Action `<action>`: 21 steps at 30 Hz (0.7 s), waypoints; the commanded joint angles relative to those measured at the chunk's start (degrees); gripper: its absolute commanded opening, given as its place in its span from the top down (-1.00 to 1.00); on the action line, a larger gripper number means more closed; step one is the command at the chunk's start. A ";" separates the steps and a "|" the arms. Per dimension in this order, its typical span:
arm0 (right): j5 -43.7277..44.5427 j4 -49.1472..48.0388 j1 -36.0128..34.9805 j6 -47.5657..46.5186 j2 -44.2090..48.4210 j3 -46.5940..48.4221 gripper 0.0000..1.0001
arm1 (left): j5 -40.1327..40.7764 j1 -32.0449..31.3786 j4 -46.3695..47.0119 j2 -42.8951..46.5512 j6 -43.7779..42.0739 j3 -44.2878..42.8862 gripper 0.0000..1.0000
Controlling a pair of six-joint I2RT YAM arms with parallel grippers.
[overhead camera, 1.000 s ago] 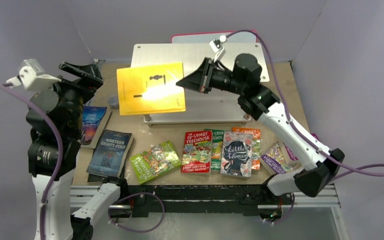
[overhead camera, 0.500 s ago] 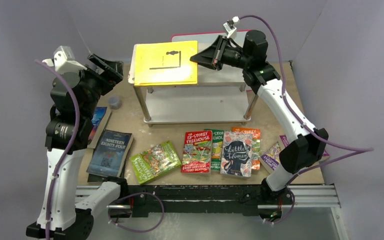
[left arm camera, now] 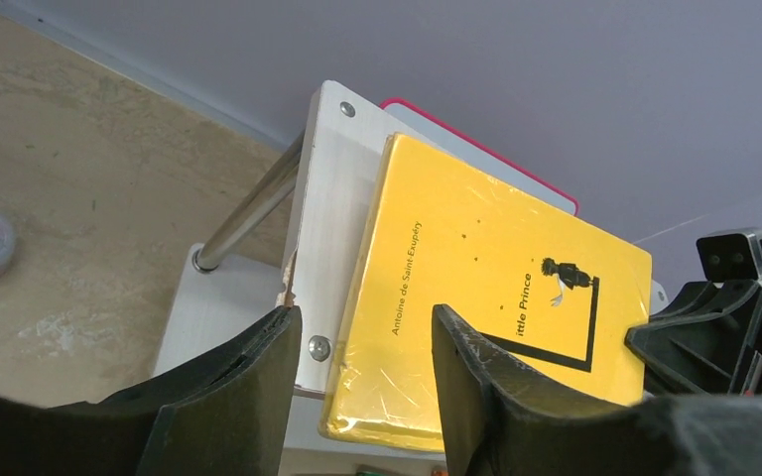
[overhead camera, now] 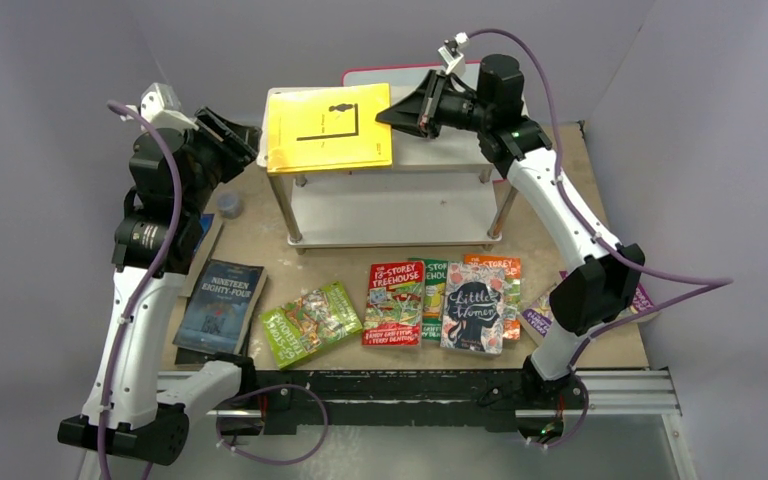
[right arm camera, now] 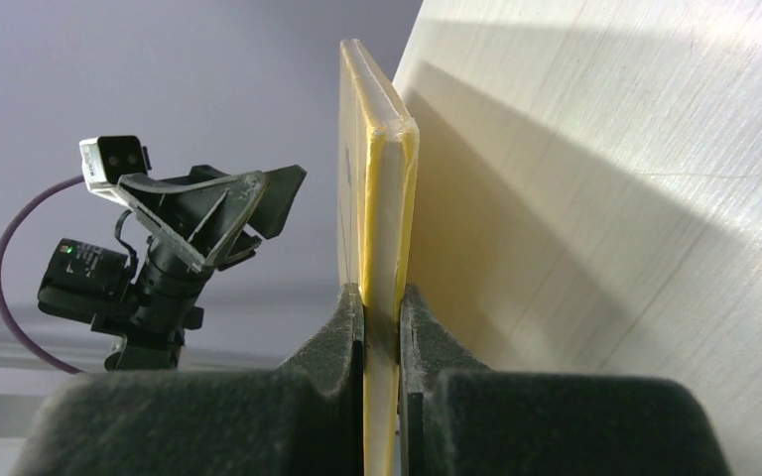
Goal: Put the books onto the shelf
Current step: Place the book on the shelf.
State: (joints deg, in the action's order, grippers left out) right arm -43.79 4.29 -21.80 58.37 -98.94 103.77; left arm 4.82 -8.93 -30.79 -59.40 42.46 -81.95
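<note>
Well, the left gripper (overhead camera: 243, 143) hovers just off the left end of the shelf (overhead camera: 450, 152), its jaws parted with nothing between them. The yellow book (overhead camera: 328, 128) lies face up over the left end of the top board; whether it rests fully on it is hard to tell. The right gripper (overhead camera: 385, 112) is clamped on that book's right edge. Along the worktop's (overhead camera: 260, 235) near edge lie Nineteen Eighty-Four (overhead camera: 220, 303), a green book (overhead camera: 308, 322), a Treehouse title (overhead camera: 395, 303) and Little Women (overhead camera: 472, 307).
</note>
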 commanded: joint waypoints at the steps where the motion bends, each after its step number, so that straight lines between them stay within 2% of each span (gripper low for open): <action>1: 7.14 -1.06 0.47 -3.92 0.49 2.68 1.00 | -0.75 0.49 3.67 0.15 -0.44 -0.45 0.07; 3: 7.93 -0.89 0.51 -4.08 -0.51 3.03 0.99 | -0.86 0.49 3.71 -0.45 -0.46 -0.32 0.13; 4: 8.24 -0.34 0.46 -4.41 -0.96 3.41 0.92 | -0.92 0.49 3.69 -0.79 -0.40 -0.20 0.14; 8: 11.07 2.47 0.46 -7.11 -1.09 4.28 0.31 | -1.70 0.49 3.98 -1.65 0.23 0.10 0.13; 11: 17.58 5.99 0.45 -14.14 0.32 5.26 -0.09 | -2.60 0.49 4.14 -1.94 0.44 -0.18 0.04; 13: 21.77 8.65 0.44 -18.43 1.74 5.23 -0.30 | -3.56 0.49 3.89 -2.40 0.05 -0.85 -0.07; 15: 27.07 11.62 0.45 -22.22 2.85 5.78 -0.40 | -4.52 0.47 2.78 -3.21 -0.50 -2.18 -0.14; 17: 30.28 13.74 0.39 -25.34 4.01 5.79 -0.42 | -4.56 0.46 2.15 -3.48 -0.41 -2.76 -0.15; 21: 29.92 16.13 -0.36 -28.76 5.87 5.18 -0.42 | -6.04 0.49 2.76 -2.25 0.58 -1.70 -0.04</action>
State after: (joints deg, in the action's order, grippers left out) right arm -18.59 16.10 -21.67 37.19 -96.95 107.20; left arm 1.39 -8.93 -30.28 -62.92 42.46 -82.19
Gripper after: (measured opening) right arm 0.711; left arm 0.549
